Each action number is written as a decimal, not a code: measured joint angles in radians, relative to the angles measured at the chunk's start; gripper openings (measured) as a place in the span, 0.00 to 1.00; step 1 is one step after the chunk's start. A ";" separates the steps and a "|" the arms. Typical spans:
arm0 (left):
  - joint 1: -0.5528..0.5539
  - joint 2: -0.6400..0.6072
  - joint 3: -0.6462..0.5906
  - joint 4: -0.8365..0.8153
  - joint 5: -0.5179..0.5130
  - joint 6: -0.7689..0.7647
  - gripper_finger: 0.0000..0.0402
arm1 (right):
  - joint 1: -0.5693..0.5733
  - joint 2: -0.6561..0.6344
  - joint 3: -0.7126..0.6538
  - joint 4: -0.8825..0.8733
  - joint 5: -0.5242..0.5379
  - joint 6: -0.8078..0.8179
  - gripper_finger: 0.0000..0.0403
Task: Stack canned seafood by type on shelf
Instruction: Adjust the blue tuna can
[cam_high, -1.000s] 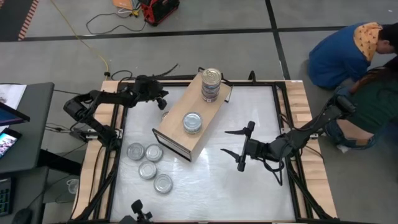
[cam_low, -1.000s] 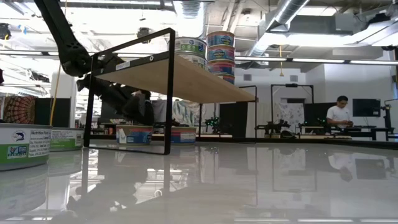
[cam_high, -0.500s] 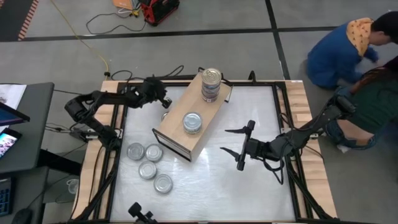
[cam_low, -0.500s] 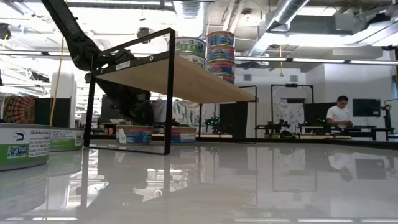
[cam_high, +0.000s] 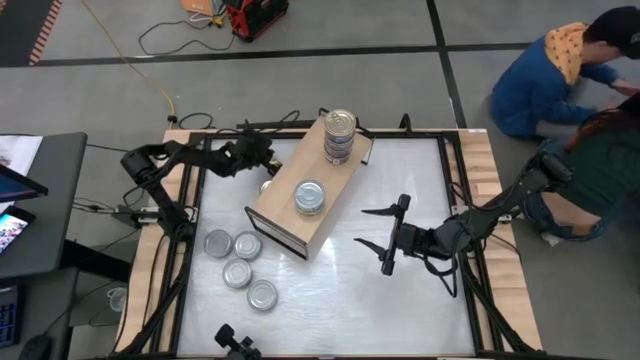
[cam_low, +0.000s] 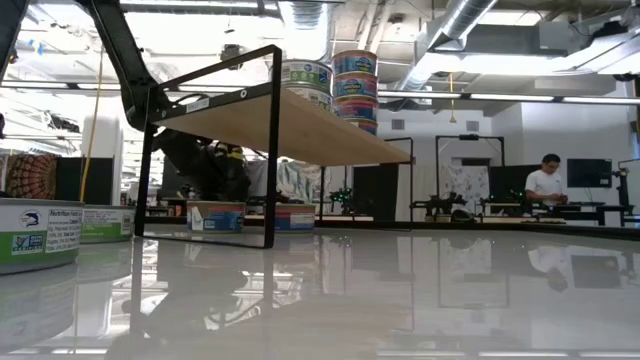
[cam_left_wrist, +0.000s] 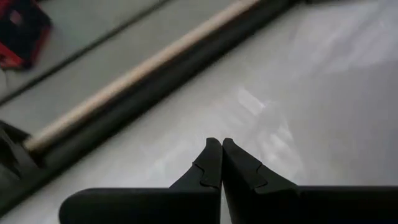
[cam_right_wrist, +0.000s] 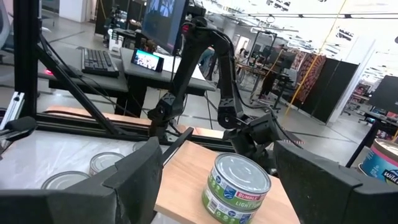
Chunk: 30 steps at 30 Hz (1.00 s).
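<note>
The shelf is a tan wooden board on open black frame legs, lying slantwise mid-table. Two stacks of canned seafood stand on its top, a tall one at the far end and a low one in the middle. Several silver-lidded tins sit on the table near its left end. One more tin peeks out by the shelf's far-left side. My left gripper hangs shut just beyond that tin, its fingertips over bare tabletop. My right gripper is open, right of the shelf, facing the low stack.
The white tabletop has wooden rails and dark frame bars along its sides. Bare table lies near and right of the shelf. Two people crouch beyond the far right corner. In the low view, tins stand at the left.
My left gripper has moved toward the shelf's far-left side and sunk a little, rolling at the wrist, and has stayed shut. The tins and the shelf have kept their places.
</note>
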 joint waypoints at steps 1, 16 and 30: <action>-0.004 0.010 0.001 0.028 -0.018 -0.005 0.00 | 0.000 0.000 0.000 -0.002 0.000 0.002 0.81; -0.146 0.111 -0.001 0.178 -0.156 0.092 0.00 | -0.003 0.000 0.000 -0.022 0.000 0.020 0.81; -0.176 0.112 0.000 0.140 0.152 0.223 0.00 | -0.003 0.000 0.000 -0.021 -0.001 0.025 0.81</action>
